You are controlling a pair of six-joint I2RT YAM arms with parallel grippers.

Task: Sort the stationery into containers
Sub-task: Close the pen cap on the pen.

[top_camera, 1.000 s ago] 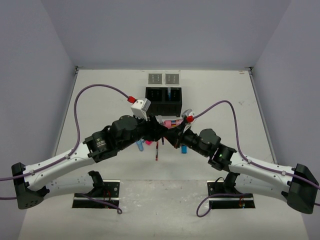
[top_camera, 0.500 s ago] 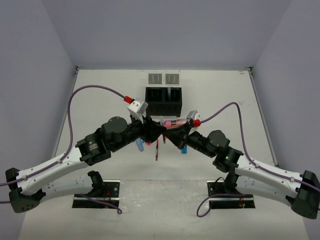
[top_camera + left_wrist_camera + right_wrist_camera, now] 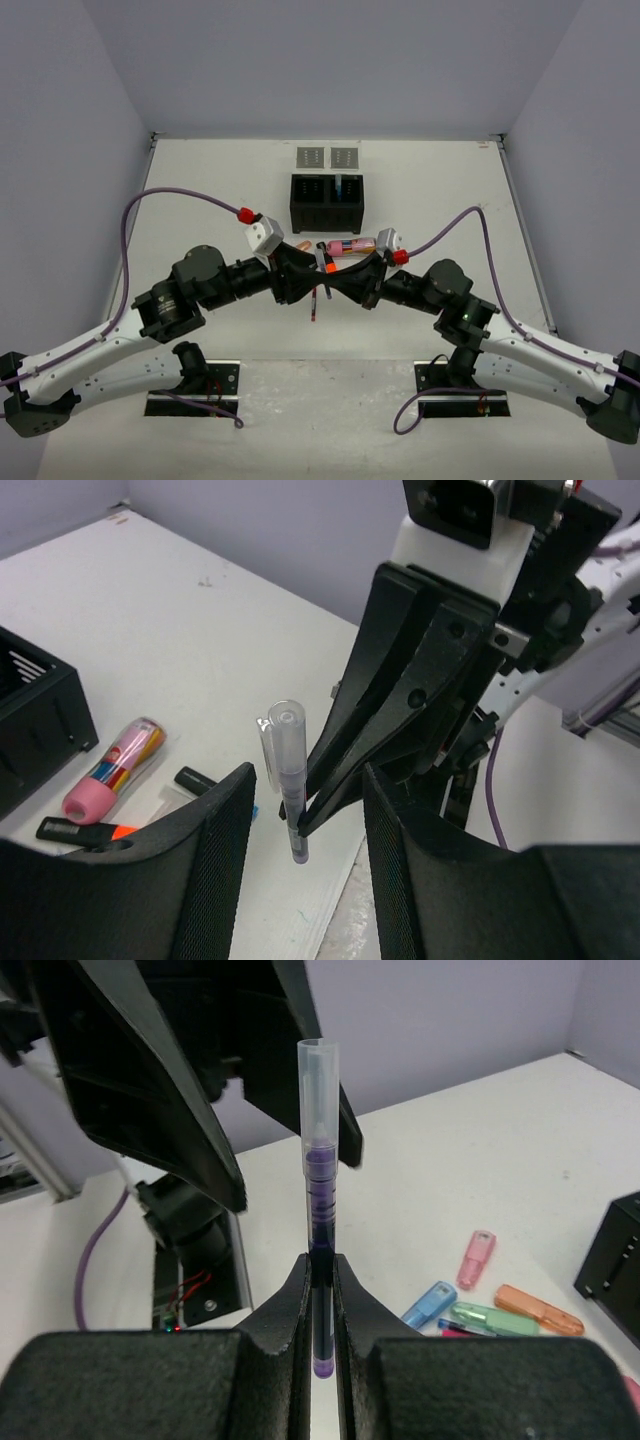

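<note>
The left gripper (image 3: pixel 305 825) is standing half apart, jaws flanking without touching the thin clear-capped purple pen (image 3: pixel 287 780), upright in mid-air at 6 o'clock of the black two-compartment box (image 3: pixel 327 203). The right gripper (image 3: pixel 320 1272) is clamping its barrel; releasing before the left closes is risking a drop.

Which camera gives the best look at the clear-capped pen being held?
Right wrist: the pen stands upright, pinched between the right fingers, cap to tip visible. Left wrist shows it smaller, against dark fingers; top external shows only a sliver.
</note>
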